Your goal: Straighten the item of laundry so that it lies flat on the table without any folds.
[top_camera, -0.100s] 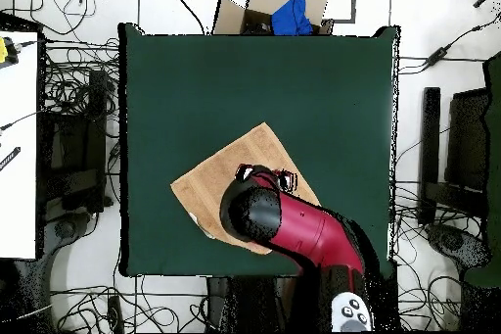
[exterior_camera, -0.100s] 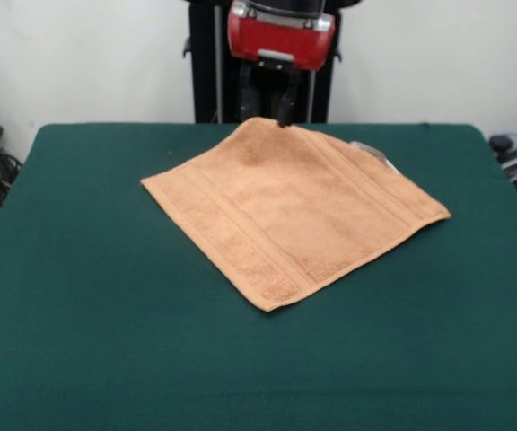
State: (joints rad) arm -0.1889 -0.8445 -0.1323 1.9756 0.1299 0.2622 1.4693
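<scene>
1. The claw (exterior_camera, -0.100s: 284, 115) hangs high over the middle of the towel (exterior_camera, -0.100s: 294, 211). The far corner looks slightly lifted, but I cannot tell for sure whether the claw holds it.
2. The towel spreads out on all sides beneath the claw, lying as a diamond.
3. It looks almost flat; one diagonal runs straight beneath the claw.
</scene>
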